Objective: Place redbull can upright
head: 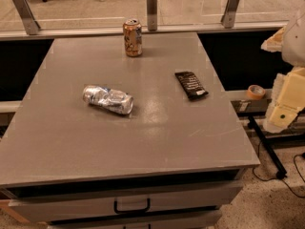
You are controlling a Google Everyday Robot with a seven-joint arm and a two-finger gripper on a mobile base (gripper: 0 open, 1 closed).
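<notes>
The redbull can [108,99] lies on its side on the grey table [143,142], left of the middle. It is silver and blue, dented and crinkled, with its long axis running left to right. My gripper [285,103] shows as cream-coloured parts at the right edge of the view. It is beyond the table's right side and far from the can, and nothing shows in it.
An orange-tan can [133,37] stands upright at the table's back edge. A black snack packet [191,84] lies flat right of the middle. A tape roll [256,91] sits on a ledge to the right. A railing with metal posts [151,8] runs behind the table. Drawers with a handle [131,206] are at the table's front.
</notes>
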